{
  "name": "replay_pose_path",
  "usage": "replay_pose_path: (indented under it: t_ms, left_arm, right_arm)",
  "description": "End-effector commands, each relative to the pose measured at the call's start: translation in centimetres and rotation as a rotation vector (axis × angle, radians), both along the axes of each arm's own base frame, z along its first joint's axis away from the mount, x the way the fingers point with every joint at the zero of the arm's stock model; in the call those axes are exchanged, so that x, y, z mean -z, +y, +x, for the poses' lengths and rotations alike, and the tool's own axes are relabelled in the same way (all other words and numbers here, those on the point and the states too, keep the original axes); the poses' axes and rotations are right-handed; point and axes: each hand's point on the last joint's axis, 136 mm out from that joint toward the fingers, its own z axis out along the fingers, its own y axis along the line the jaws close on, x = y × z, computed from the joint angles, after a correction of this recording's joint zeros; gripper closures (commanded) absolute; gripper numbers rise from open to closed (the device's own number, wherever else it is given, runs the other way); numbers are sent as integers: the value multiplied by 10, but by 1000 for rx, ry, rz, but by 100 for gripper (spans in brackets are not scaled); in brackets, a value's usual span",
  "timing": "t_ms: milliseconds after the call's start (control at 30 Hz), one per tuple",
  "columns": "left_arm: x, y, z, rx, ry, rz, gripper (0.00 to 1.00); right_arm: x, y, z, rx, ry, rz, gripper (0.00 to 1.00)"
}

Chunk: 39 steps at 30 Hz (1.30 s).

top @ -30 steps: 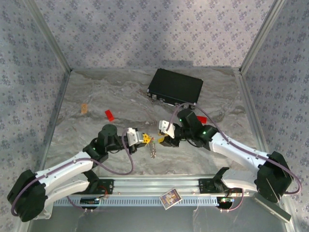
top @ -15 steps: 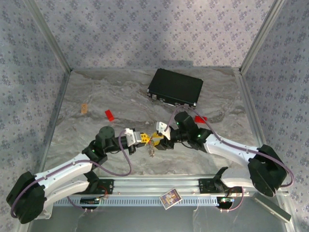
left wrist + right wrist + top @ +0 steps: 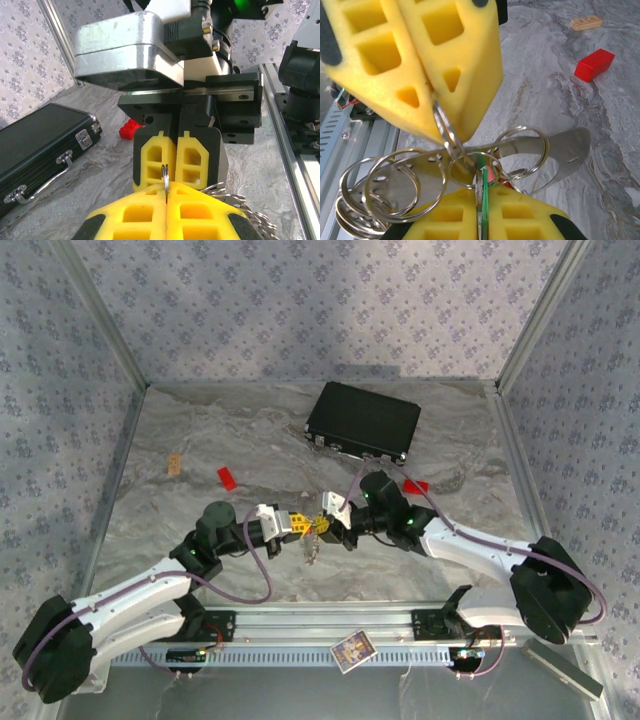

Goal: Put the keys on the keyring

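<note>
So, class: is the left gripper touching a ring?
Touching. The right wrist view shows the left gripper shut on a silvery ring, pinching its top edge.

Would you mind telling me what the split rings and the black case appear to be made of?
The split rings look like polished metal, probably steel: silvery, with bright reflections. The black case looks like textured plastic or a leatherette covering, matte black, with shiny metal latches; which of the two is unclear.
</note>
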Motion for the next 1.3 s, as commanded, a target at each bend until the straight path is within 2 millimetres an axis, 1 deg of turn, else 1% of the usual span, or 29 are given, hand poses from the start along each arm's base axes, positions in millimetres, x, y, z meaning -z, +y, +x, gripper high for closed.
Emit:
replay_pose_path:
  t_ms: [0,133,267,433,567,600,667,767,800,867,933,1000,1033,1100,1167,1233,1267]
  left_arm:
    - [-21,0,-1,5,-54,-37,100]
    - [-19,-1,0,6,-51,-20,100]
    - [-18,-1,0,9,-50,-10,100]
    - [-13,-3,1,18,-39,28,100]
    - [-8,-5,4,13,-27,57,100]
    - [-7,-5,4,14,-24,61,99]
    - [-6,-7,6,13,-19,59,92]
    - [-8,-8,7,9,-23,49,90]
    - [-9,-7,8,5,-26,47,85]
    - [-11,-5,10,-16,-37,42,68]
    - [-14,-1,11,-43,-52,27,57]
    - [-19,5,15,-86,-71,12,50]
    - [-22,9,17,-118,-83,4,48]
    - [-28,20,25,-198,-110,-8,43]
    - [-38,36,36,-313,-133,-28,36]
    - [-50,54,47,-439,-137,-62,28]
    - [-58,66,52,-507,-140,-85,22]
  right_arm:
    - [-9,-9,7,41,-61,-46,92]
    - [-12,-19,11,72,-102,-96,93]
    - [-15,-24,14,93,-135,-132,100]
    - [-26,-22,12,77,-166,-145,100]
    - [-40,-18,10,60,-204,-143,100]
    - [-44,-17,8,54,-210,-142,100]
    - [-51,-15,6,41,-227,-141,100]
    - [-58,-14,4,30,-246,-151,100]
    - [-58,-14,4,31,-249,-156,100]
    - [-58,-16,7,53,-260,-166,100]
    - [-55,-19,13,81,-266,-189,100]
    - [-54,-22,19,114,-277,-212,100]
    - [-54,-25,24,137,-284,-226,100]
    - [-55,-26,31,171,-299,-247,100]
    - [-60,-25,39,190,-315,-264,100]
    - [-67,-18,43,186,-325,-262,100]
    - [-71,-12,43,174,-330,-254,100]
